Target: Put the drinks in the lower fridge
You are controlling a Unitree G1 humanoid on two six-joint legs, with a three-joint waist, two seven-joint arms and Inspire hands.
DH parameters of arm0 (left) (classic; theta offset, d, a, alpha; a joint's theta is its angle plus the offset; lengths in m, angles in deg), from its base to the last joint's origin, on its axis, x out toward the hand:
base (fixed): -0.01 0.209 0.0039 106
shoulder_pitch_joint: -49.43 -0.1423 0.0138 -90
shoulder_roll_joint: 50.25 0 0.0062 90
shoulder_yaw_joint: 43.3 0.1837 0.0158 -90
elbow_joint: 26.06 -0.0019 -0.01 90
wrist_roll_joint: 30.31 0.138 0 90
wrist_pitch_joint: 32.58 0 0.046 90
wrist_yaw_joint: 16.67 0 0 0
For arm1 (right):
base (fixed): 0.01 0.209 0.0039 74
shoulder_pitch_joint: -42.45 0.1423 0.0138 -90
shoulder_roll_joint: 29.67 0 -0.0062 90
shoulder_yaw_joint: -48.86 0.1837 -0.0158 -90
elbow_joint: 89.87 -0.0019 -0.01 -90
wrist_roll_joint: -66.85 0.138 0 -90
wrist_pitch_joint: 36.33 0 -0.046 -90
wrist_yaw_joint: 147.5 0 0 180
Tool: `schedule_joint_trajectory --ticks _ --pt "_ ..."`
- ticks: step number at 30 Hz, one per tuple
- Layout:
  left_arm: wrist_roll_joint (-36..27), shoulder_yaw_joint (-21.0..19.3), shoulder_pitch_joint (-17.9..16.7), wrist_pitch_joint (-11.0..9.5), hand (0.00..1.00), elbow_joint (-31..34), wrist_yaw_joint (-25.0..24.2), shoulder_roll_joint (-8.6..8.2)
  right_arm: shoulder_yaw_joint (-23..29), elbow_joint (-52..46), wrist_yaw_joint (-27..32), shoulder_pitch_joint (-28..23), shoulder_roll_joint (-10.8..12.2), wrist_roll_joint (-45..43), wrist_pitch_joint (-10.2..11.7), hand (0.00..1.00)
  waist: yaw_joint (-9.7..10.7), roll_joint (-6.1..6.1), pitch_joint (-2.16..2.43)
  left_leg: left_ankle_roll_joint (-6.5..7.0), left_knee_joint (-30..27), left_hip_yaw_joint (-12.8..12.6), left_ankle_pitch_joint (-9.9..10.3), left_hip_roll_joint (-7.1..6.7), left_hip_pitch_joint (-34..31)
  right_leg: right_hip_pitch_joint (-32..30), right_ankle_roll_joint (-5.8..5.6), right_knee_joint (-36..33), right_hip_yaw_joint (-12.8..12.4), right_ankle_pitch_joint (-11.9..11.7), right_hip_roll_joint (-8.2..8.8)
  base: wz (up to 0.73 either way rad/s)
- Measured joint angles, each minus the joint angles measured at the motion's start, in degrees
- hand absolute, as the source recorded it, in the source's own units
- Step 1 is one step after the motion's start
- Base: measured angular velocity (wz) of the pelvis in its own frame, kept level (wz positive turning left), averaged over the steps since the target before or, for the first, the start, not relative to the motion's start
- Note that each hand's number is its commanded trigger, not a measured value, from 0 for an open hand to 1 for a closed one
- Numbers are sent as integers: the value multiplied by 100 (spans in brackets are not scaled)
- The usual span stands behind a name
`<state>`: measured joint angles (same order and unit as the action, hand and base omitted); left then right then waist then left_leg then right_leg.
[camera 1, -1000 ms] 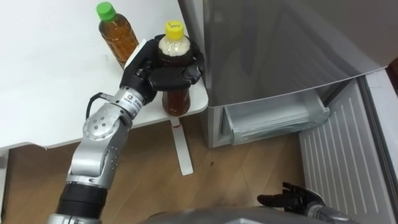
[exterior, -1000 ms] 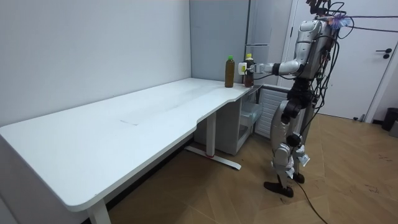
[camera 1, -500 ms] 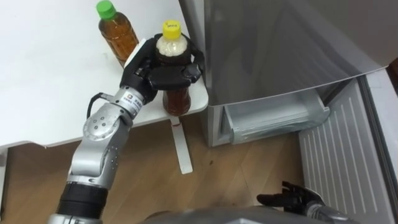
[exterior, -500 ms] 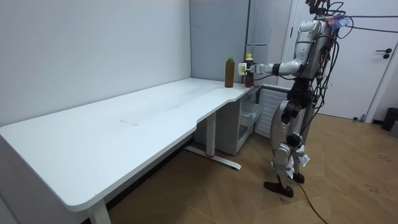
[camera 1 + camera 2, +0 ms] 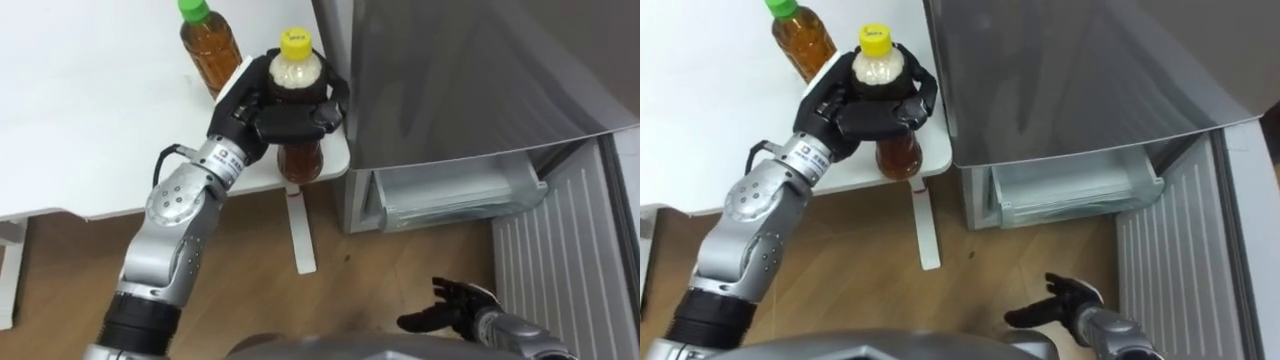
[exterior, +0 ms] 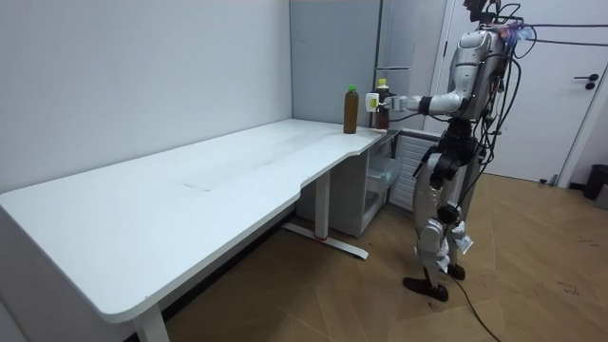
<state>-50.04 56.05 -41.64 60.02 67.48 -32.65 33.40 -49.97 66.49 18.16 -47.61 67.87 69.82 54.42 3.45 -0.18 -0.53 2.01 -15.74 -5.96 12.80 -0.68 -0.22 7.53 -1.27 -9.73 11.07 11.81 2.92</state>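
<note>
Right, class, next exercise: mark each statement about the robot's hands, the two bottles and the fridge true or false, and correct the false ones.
1. The left hand is curled round the yellow-capped bottle. True.
2. The green-capped bottle lies on its side on the floor. False: it stands upright on the white table, beside the held bottle.
3. The lower fridge door is open. True: a clear drawer shows inside.
4. The right hand holds a second bottle. False: it hangs low above the floor, fingers relaxed, holding nothing.
</note>
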Motion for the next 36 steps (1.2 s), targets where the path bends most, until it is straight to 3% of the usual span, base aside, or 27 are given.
schedule_joint_trajectory --ticks 6,14,19,30,36 --pt "-111 3 -66 -2 100 11 -68 32 -167 -461 -222 6 22 -129 -15 0 -88 90 4 4 -5 -3 -2 -2 43 62 0 -2 16 0 3 1" --pt "-147 34 -481 -1 100 13 -118 -12 -349 -1361 -591 -17 29 -346 -82 0 -151 43 8 5 -8 -2 0 26 -34 29 0 -13 20 0 0 1" --pt "-333 38 -563 -1 100 11 -223 -21 -419 -1783 -647 -36 106 -648 -90 0 -235 21 20 6 -1 54 -2 10 -25 33 -3 -15 33 2 2 1" --pt "-761 220 -631 0 100 11 -577 106 -803 -2711 -1100 -57 106 -893 -88 0 -273 42 6 12 -58 290 -12 -24 -43 101 -3 -5 324 2 30 11" --pt "-765 333 -681 0 100 -7 -600 230 -948 -2879 -1222 -57 18 -888 -150 0 -365 37 -10 12 -83 308 -11 -27 -34 142 -5 0 329 3 28 2"
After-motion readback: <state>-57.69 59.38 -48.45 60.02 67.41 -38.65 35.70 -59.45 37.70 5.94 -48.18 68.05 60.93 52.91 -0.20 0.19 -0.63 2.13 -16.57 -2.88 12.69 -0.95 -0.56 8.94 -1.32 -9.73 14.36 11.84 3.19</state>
